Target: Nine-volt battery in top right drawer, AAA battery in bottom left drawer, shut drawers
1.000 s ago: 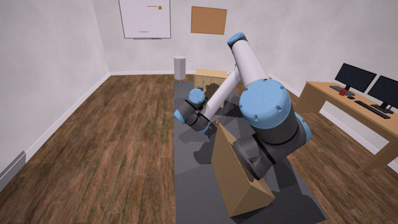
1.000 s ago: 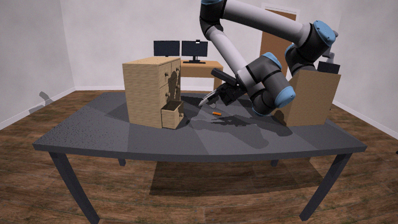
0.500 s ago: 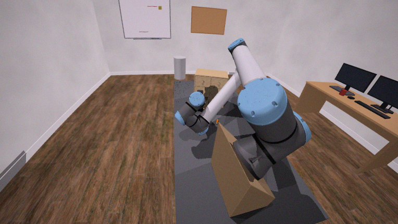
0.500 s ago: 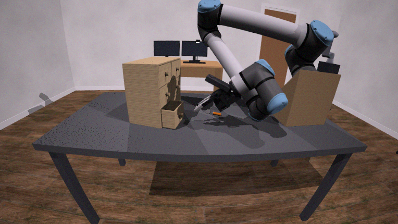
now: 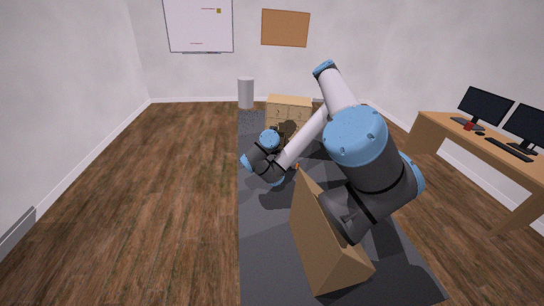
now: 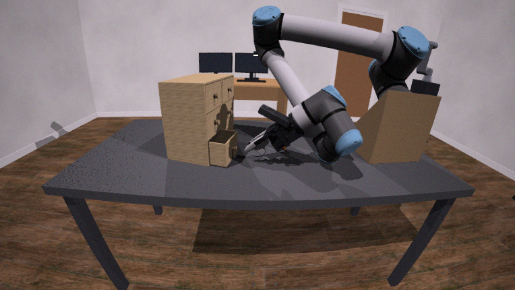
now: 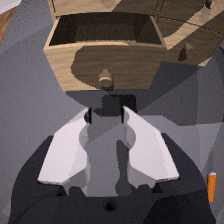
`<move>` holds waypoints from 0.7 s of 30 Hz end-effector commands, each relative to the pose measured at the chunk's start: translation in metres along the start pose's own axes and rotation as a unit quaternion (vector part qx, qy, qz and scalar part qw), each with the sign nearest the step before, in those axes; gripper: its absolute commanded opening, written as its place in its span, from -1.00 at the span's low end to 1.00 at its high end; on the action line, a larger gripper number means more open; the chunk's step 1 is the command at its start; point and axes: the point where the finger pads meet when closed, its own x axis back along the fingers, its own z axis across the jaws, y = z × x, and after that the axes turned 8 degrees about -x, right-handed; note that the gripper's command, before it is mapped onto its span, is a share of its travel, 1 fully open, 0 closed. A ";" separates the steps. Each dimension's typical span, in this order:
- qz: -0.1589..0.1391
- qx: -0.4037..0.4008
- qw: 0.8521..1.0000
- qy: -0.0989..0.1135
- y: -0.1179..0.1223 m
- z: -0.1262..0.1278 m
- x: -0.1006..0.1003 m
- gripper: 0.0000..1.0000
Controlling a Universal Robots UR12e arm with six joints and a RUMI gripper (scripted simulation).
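Pale, straight-grained wood makes up your chest (image 5: 288, 99) (image 6: 183, 119) (image 7: 205, 37), a boxy upright piece with squared edges and round knobs. Its bottom-left drawer (image 6: 218, 155) (image 7: 125, 60) stands pulled out, open at the top, its inside too shaded for you to read. The orange cylinder (image 5: 297, 166) (image 6: 284, 148) (image 7: 211, 187) has a pale end and lies on the table (image 5: 262, 228) (image 6: 252, 204) (image 7: 30, 100), out in front of the chest; it looks like a battery, though at this size you can't be sure which type.

Your gripper (image 6: 245, 148) (image 7: 106, 108) is partly open with nothing between its fingers, tilted down toward the drawer's front. You have a gap between the fingertips and the drawer's round knob (image 6: 234, 148) (image 7: 105, 77), and the cylinder sits off to one side of the fingers. The table is matte dark grey, crossed by shadows; the angular wooden stand (image 5: 315, 235) (image 6: 400, 129) rises well apart from the chest.

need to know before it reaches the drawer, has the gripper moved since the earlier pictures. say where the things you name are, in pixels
Yes: in the exterior view, the gripper (image 6: 245, 150) (image 7: 106, 108) has moved down and closer to the open bottom-left drawer (image 6: 217, 154) (image 7: 135, 65).
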 end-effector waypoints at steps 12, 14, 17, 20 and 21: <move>0.000 0.000 1.000 0.000 0.003 0.000 -0.013 -0.61; 0.000 0.000 1.000 0.000 0.003 0.000 -0.013 -0.61; 0.000 0.000 1.000 0.000 0.003 0.000 -0.013 -0.61; 0.000 0.000 1.000 0.000 0.003 0.000 -0.013 -0.61; 0.000 0.000 1.000 0.000 0.003 0.000 -0.013 -0.61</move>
